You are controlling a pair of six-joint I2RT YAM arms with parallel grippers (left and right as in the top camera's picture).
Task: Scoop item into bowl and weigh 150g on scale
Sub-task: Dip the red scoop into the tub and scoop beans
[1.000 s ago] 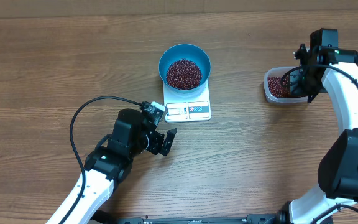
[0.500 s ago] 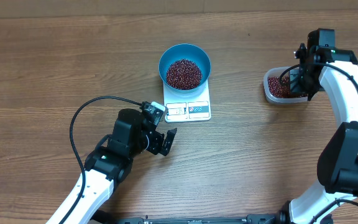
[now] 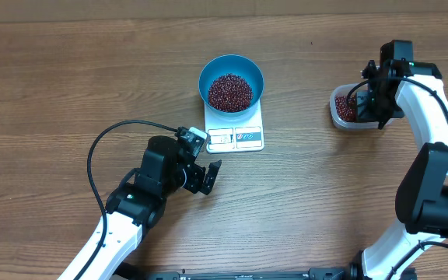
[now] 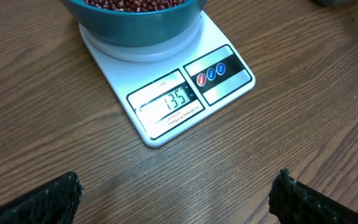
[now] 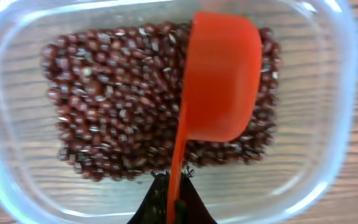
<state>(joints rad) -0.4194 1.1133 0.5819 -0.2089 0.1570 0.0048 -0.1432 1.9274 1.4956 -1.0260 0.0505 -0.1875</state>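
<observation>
Wood-grain surface carries everything. At centre, white scale, display reading 135. The blue bowl sits on its platform, holding a heap of red-brown beans. Clear tub stands well apart to the right (more beans inside). Left hand released, jaws wide, near the scale's front edge. Right hand clenched on the handle of an orange scoop, cup over the tub's beans.

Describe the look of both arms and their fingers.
Both arms are built from glossy white shells with black joints and black wrist units. The left arm has a thin black cable looping out beside it and a small white module at the wrist. Its fingers are black with a rough, knobbly surface. The right arm is built alike.
</observation>
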